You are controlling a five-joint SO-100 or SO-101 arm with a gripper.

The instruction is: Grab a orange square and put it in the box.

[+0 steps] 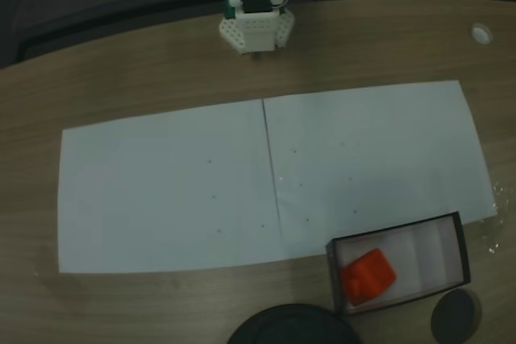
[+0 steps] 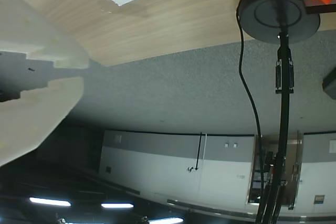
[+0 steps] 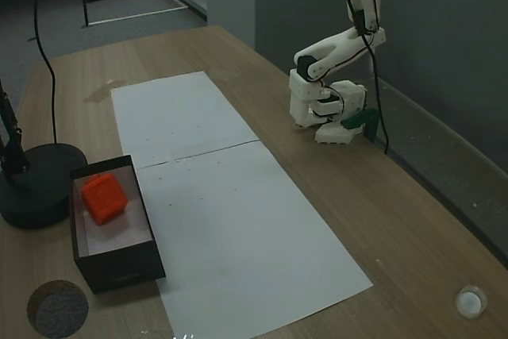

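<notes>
Inside the box (image 1: 459, 249), at its end nearest the round black stand base (image 3: 36, 184), rests the orange square (image 1: 368, 275), apparently delivered; the gripper (image 2: 79, 69) holds nothing, jaws narrowly parted.

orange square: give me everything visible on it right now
The orange square is a small bright orange-red block with rounded edges, plastic-looking. It lies tilted inside the box, on the white floor at the end nearest the big round black base, close to the wall there. Nothing grips it; the arm is folded back at its mount.
</notes>
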